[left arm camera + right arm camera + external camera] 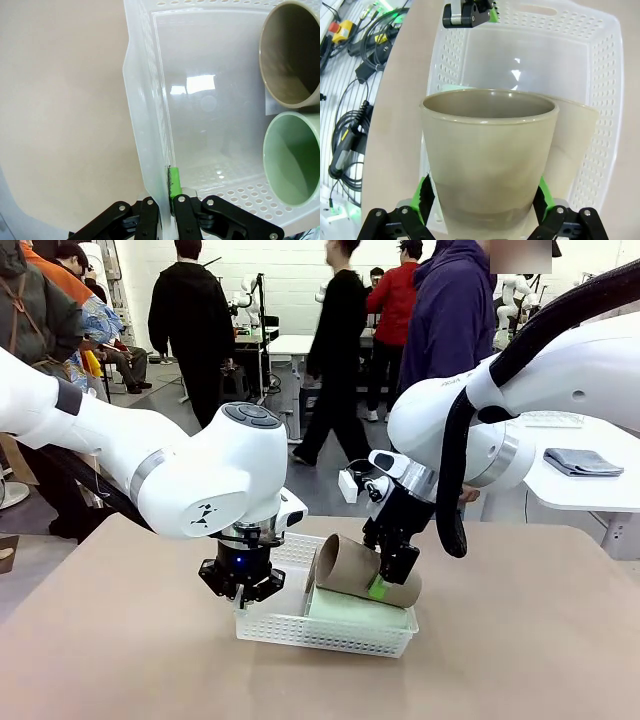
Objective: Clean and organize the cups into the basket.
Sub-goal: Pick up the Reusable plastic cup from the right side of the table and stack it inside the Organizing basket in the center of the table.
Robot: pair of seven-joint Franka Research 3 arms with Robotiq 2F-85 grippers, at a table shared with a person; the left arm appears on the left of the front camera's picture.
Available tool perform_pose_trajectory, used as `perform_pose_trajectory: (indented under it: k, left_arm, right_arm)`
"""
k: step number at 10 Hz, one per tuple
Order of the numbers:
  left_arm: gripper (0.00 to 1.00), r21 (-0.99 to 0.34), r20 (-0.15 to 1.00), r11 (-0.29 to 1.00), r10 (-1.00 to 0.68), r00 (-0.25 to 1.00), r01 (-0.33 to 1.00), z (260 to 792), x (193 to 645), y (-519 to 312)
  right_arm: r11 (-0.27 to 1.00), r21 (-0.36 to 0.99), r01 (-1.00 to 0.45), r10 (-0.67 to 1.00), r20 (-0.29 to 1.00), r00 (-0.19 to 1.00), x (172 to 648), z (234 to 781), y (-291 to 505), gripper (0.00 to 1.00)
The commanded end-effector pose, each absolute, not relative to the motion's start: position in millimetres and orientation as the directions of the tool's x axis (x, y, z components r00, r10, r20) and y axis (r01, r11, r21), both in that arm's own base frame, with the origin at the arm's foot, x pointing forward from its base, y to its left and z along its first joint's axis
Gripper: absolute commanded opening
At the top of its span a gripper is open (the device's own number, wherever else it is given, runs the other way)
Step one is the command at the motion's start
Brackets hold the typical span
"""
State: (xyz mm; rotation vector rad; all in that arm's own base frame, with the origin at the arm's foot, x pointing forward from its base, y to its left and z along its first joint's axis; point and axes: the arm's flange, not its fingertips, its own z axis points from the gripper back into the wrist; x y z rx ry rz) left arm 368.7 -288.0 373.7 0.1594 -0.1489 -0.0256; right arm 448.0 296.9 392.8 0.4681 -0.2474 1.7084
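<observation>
The front view looks across the table (pixel 520 660) from the robot's side, at middle distance. The left wrist view looks down, very near, on one wall of the white basket (pixel 145 125). The right wrist view looks close along the tan cup (pixel 485 160) into it, and all three views share both.

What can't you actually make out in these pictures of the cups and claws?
- Right claw around the tan cup: right wrist view, the cup's bulk hides whether the pads press it.
- Green cup: left wrist view, cut off by the picture's edge; front view, partly under the tan cup.
- Left claw, shut on the basket wall: left wrist view, that wall hides its outer fingertip.
</observation>
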Motion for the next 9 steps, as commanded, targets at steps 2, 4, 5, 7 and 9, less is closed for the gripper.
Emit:
perform_pose_trajectory:
  k: [2, 4, 5, 7, 9]
  left_arm:
    - [0.0, 0.172, 0.147, 0.985, -0.042, 0.988, 0.016, 372, 367, -289]
    - [0.0, 0.172, 0.147, 0.985, -0.042, 0.988, 0.016, 372, 367, -289]
    - [0.0, 0.172, 0.147, 0.985, -0.042, 0.988, 0.016, 372, 367, -289]
    - [0.0, 0.172, 0.147, 0.985, -0.042, 0.988, 0.016, 372, 367, -289]
    - [0.0, 0.172, 0.147, 0.985, -0.042, 0.988, 0.016, 372, 367, -289]
  right_arm:
    - [-0.195, 0.047, -0.98, 0.847, 0.512, -0.144, 446, 398, 292, 1.0]
    - [-0.181, 0.005, -0.983, 0.797, 0.587, -0.144, 441, 426, 273, 1.0]
    - [-0.166, -0.014, -0.986, 0.771, 0.622, -0.139, 437, 442, 256, 1.0]
    - [-0.12, -0.049, -0.992, 0.705, 0.699, -0.12, 427, 470, 213, 1.0]
    - [-0.099, -0.052, -0.994, 0.575, 0.812, -0.1, 410, 487, 149, 1.0]
